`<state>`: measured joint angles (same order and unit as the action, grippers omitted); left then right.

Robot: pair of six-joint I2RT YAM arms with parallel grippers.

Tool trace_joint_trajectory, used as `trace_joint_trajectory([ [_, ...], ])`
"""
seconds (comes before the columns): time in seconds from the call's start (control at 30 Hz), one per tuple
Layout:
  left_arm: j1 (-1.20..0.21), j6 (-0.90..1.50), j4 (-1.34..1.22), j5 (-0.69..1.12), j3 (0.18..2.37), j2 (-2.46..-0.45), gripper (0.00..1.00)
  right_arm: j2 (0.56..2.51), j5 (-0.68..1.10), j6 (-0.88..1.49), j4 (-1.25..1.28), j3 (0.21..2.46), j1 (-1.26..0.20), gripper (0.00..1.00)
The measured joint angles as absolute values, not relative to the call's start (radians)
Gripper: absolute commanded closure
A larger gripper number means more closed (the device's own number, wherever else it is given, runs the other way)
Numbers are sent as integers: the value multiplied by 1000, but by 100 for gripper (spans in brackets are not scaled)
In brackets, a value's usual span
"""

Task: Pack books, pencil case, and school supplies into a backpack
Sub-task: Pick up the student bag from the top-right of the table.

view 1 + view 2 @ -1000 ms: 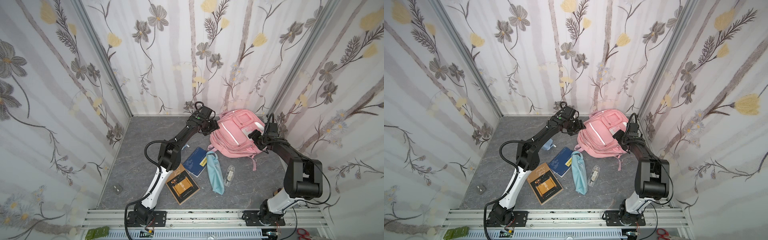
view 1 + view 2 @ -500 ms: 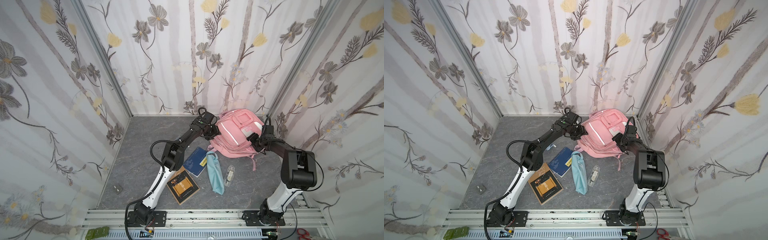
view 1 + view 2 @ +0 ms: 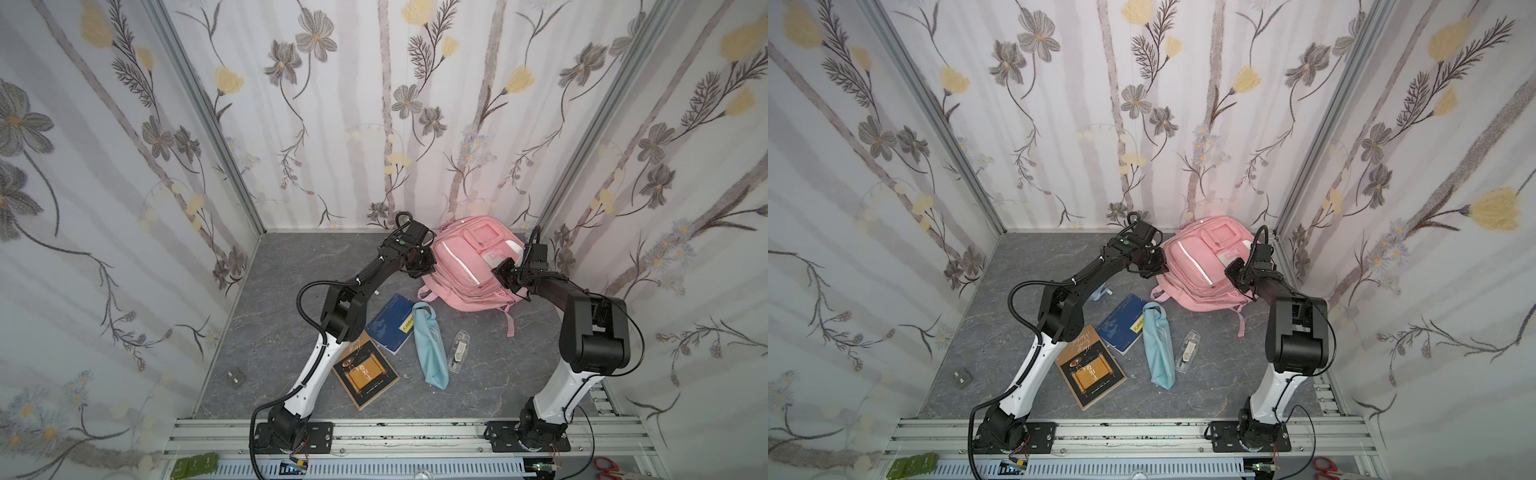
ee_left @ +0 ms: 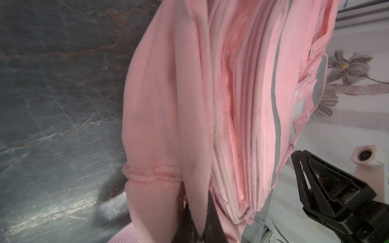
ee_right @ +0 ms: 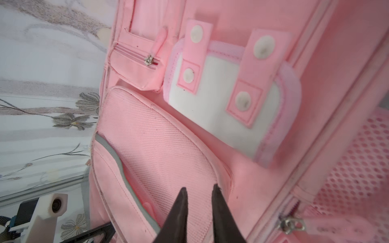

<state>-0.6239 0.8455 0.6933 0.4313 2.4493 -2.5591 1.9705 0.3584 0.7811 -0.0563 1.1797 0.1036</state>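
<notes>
Jaws drawn in since earlier, left gripper (image 4: 196,210) clamped on backpack (image 4: 231,105) fold, right gripper (image 5: 199,188) narrowed against backpack ahead, hold undeterminable.

My surroundings, item by item:

- back wall (image 3: 382,124), facing me: white paper with grey-brown vertical stripes and grey and yellow flowers on thin stems.
- left wall (image 3: 83,208) and right wall (image 3: 685,187): same paper.
- corner posts (image 3: 208,120): bare aluminium profile, one at each back corner.
- floor (image 3: 282,316): dark grey stone-look sheet with pale and rust veins; dull sheen in my left wrist view (image 4: 52,94).
- rails (image 3: 415,434): slotted aluminium along the near edge.
- cable duct (image 3: 374,474): white, perforated, below the rails.
- grey plug-like piece (image 3: 236,379): on the floor near the left wall.
- green blocks (image 3: 195,473): near left corner.
- scissors (image 3: 607,475): red-handled, near right corner.
- Light: even, soft-shadowed.
</notes>
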Motion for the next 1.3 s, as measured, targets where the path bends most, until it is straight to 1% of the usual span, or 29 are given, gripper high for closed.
trace_joint_trajectory([
  [0.1,-631,873,669,442,2433,-2511,100,1971,389,785,-35,1218,100,72],
  [0.23,-635,929,640,441,2421,-2434,100,1951,414,791,-50,1261,81,56],
  [0.27,-635,942,638,436,2416,-2414,100,1940,415,791,-54,1267,75,53],
  [0.33,-636,974,634,410,2402,-2365,100,1895,413,791,-61,1279,59,48],
  [0.4,-636,998,627,387,2396,-2333,100,1845,411,791,-87,1282,48,45],
  [0.53,-640,1053,617,329,2389,-2300,100,1728,367,792,-142,1251,44,37],
  [0.83,-687,1126,618,159,2386,-2228,100,1402,331,879,-199,993,25,28],
  [0.9,-706,1134,621,116,2386,-2213,100,1352,330,909,-214,952,4,23],
  [1.03,-757,1150,649,17,2386,-2185,100,1264,332,978,-213,883,-59,20],
  [1.13,-797,1152,664,-49,2368,-2169,100,1227,334,1033,-191,836,-88,20],
  [1.3,-839,1159,662,-111,2332,-2159,100,1241,360,1107,-134,789,-93,23],
])
